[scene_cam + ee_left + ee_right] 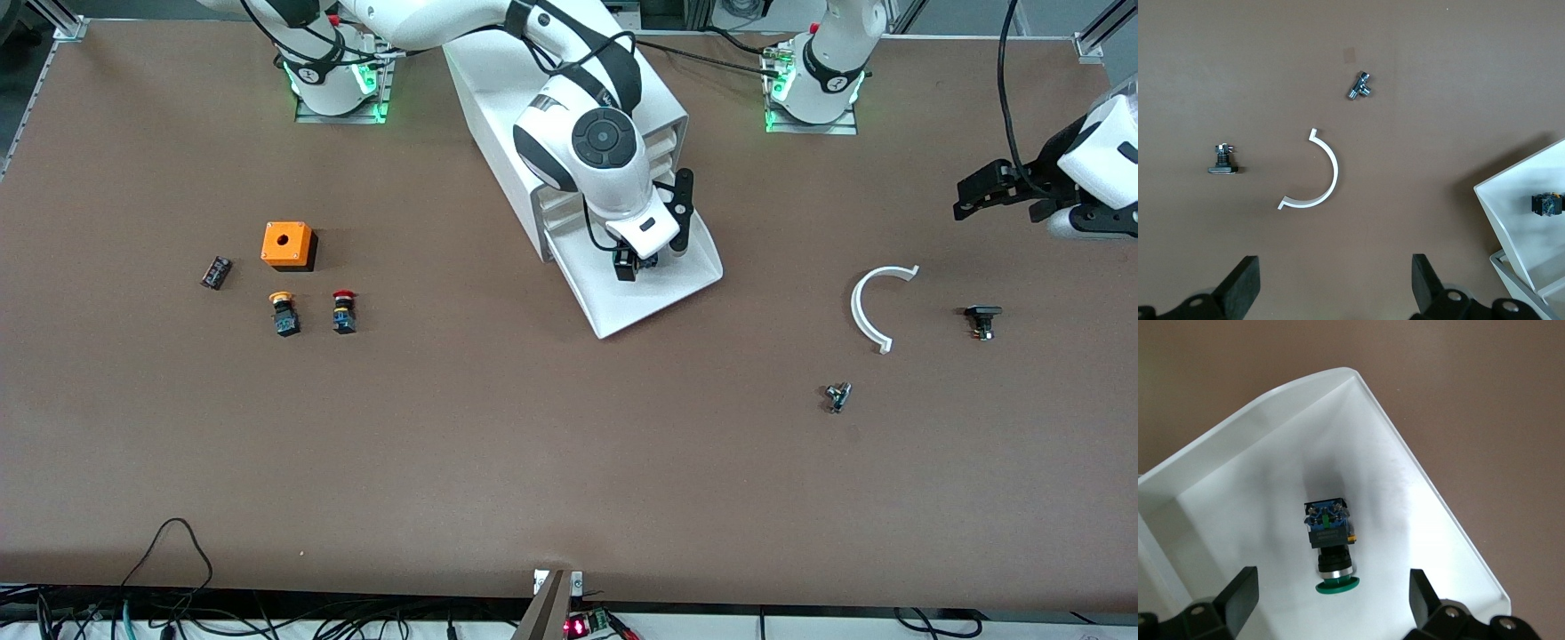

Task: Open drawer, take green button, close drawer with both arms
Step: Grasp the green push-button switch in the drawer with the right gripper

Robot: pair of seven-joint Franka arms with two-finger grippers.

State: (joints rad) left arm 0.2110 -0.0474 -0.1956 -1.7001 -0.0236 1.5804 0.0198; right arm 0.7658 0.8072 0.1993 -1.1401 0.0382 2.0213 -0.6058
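The drawer [662, 307], lowest of the white cabinet [498, 107], stands pulled out; it also shows in the right wrist view [1405, 473] and the left wrist view [1511, 213]. The green-capped button [1330, 533] lies on its side in the drawer and also shows in the left wrist view [1546, 203]. My right gripper [652, 256] hangs open over the drawer, its fingers on either side of the green cap and apart from it [1331, 600]. My left gripper [962, 202] is open and empty above the table at the left arm's end [1335, 283].
A white arc piece [876, 302], a black-based part [981, 318] and a metal fitting [837, 396] lie toward the left arm's end. An orange box [289, 245], a yellow-capped button [284, 313], a red-capped button [344, 310] and a small black part [216, 272] lie toward the right arm's end.
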